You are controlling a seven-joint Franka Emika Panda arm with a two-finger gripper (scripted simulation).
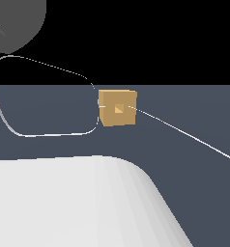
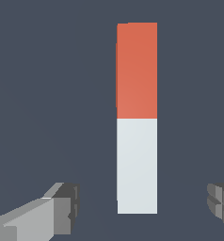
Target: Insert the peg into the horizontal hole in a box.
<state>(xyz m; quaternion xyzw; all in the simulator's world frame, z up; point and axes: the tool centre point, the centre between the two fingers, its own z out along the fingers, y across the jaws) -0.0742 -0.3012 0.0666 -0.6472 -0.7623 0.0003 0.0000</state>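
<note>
In the wrist view the peg [image 2: 137, 117] lies flat on the dark grey surface, one half orange-red, the other white. My gripper [image 2: 142, 207] is open, its two grey fingertips [image 2: 62, 207] set wide apart on either side of the peg's white end, apart from it. In the exterior view the tan box [image 1: 117, 107] stands on the dark surface, its small square hole [image 1: 119, 109] facing the camera. The peg and the gripper do not show in the exterior view.
A large white rounded body [image 1: 78, 202] fills the near part of the exterior view. A thin white outline of a part of my arm shows at the exterior view's left of the box. A rounded grey part of my arm sits in the upper corner.
</note>
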